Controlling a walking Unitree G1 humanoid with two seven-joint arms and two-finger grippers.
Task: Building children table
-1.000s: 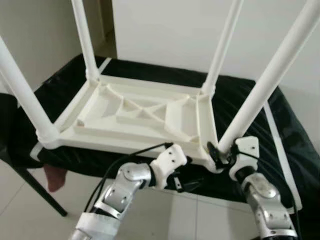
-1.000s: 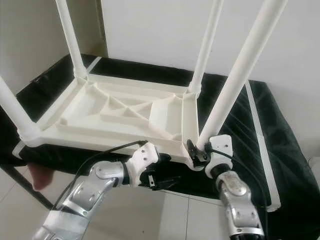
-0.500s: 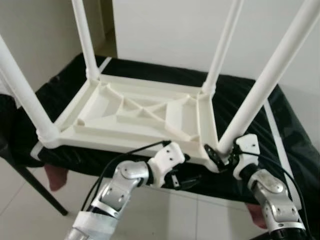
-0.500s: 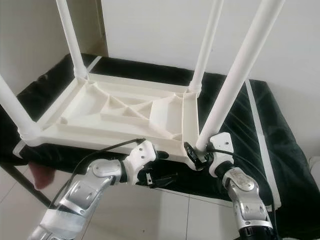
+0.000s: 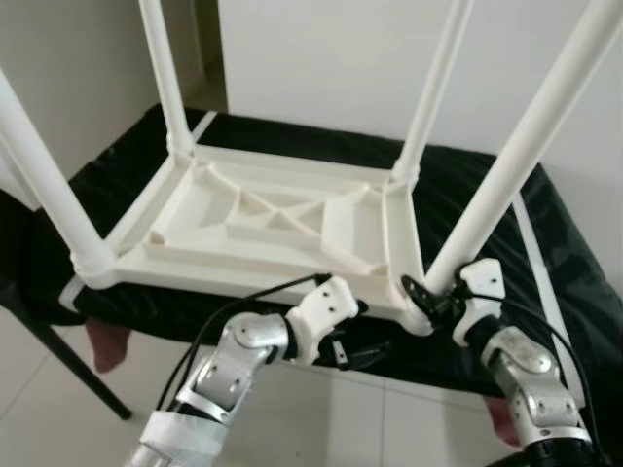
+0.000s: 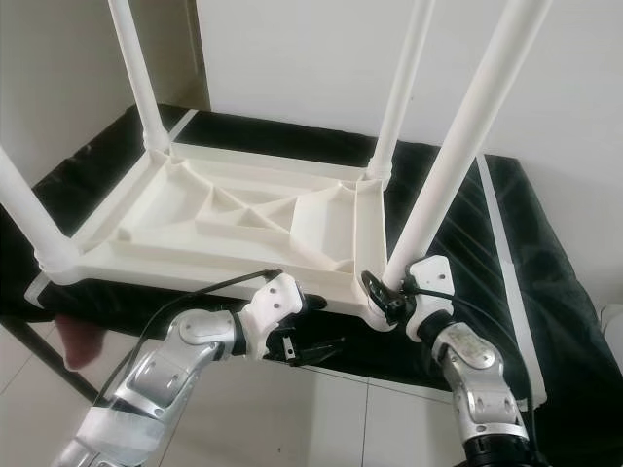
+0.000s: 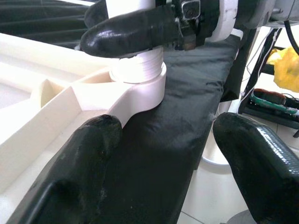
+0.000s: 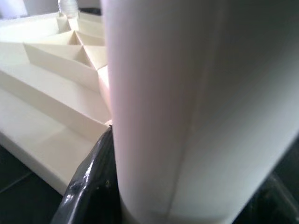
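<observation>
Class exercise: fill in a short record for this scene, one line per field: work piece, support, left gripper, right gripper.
work piece: white plastic children's table, upside down, four legs pointing up
support: black covered surface
left gripper: open, below the table's near edge, holding nothing
right gripper: closed around the base of the near right leg at its corner socket

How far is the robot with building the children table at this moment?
Looks done: the upturned tabletop lies on the black cover, with all four white legs standing in their corner sockets.

In hand: the right gripper grips the base of the near right leg; the left gripper hangs open beside that corner.

Left: probably seating that leg fully, then turning the table upright.
</observation>
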